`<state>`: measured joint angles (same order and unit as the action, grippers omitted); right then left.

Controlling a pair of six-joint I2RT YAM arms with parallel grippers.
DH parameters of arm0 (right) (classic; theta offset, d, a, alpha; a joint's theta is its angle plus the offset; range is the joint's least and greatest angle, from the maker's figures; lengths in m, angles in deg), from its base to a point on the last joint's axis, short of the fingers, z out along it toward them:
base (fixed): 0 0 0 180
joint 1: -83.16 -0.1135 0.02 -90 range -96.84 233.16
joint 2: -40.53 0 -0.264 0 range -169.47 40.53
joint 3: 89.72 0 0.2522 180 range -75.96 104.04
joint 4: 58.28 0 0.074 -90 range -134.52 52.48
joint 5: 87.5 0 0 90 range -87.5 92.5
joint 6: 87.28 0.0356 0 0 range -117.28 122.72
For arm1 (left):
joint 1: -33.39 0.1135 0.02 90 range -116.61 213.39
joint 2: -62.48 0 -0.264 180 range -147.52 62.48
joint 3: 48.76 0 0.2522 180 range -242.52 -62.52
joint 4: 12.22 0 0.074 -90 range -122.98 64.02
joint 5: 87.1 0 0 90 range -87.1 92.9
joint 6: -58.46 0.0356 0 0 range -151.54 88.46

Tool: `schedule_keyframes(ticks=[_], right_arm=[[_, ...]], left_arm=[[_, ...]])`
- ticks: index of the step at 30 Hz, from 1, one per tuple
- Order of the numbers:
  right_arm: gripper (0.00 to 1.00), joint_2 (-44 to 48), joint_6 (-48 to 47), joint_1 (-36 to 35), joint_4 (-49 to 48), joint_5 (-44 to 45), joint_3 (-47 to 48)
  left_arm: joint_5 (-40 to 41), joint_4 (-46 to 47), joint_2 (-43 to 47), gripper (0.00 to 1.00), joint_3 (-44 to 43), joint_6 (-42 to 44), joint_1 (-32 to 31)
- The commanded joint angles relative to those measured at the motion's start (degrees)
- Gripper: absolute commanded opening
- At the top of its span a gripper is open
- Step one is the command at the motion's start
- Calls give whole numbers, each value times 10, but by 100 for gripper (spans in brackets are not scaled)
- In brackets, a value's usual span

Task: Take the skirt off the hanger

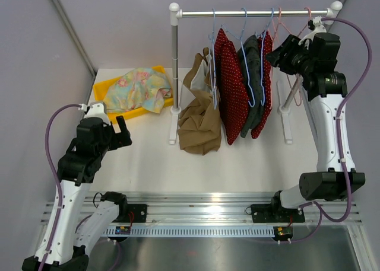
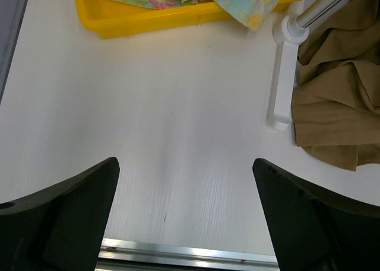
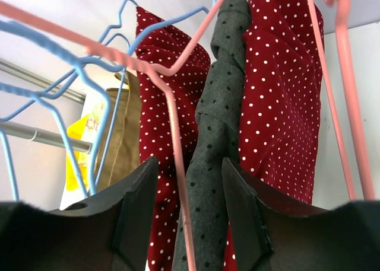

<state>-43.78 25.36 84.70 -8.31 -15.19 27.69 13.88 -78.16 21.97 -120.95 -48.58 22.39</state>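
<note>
Several garments hang on blue and pink hangers from the rack rail [image 1: 255,13]: a tan one [image 1: 200,120], a red white-dotted one [image 1: 233,96], a dark grey dotted one [image 1: 253,75] and another red dotted one [image 1: 266,75]. I cannot tell which is the skirt. My right gripper [image 1: 275,56] is open, high at the rail's right end, next to the garments. In the right wrist view its fingers [image 3: 138,203] stand either side of a pink hanger wire [image 3: 176,158] and the grey garment [image 3: 217,134], not closed on them. My left gripper [image 1: 116,126] is open and empty over the table.
A yellow tray [image 1: 102,88] holding a floral cloth [image 1: 139,88] sits at the back left; it also shows in the left wrist view [image 2: 119,22]. The rack's white foot [image 2: 284,81] and post [image 1: 174,63] stand mid-table. Empty pink hangers [image 1: 294,84] hang near the right arm.
</note>
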Motion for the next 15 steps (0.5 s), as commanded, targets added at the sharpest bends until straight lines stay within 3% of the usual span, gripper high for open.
schedule_keyframes(ticks=[1,5,6,9,15], right_arm=[[54,-10,5,-3,-39,-14,-5],[41,-21,0,-5,-35,-13,0],[22,-23,-1,-5,-33,-10,6],[0,-22,-11,-5,-19,5,20],[0,-1,-30,-5,10,19,68]], left_arm=[[-17,13,7,99,8,-1,-2],[-25,18,8,99,9,-3,-2],[-31,25,5,99,8,-1,-2],[-48,46,-12,99,-7,0,-2],[-127,92,-102,99,-119,-16,-32]])
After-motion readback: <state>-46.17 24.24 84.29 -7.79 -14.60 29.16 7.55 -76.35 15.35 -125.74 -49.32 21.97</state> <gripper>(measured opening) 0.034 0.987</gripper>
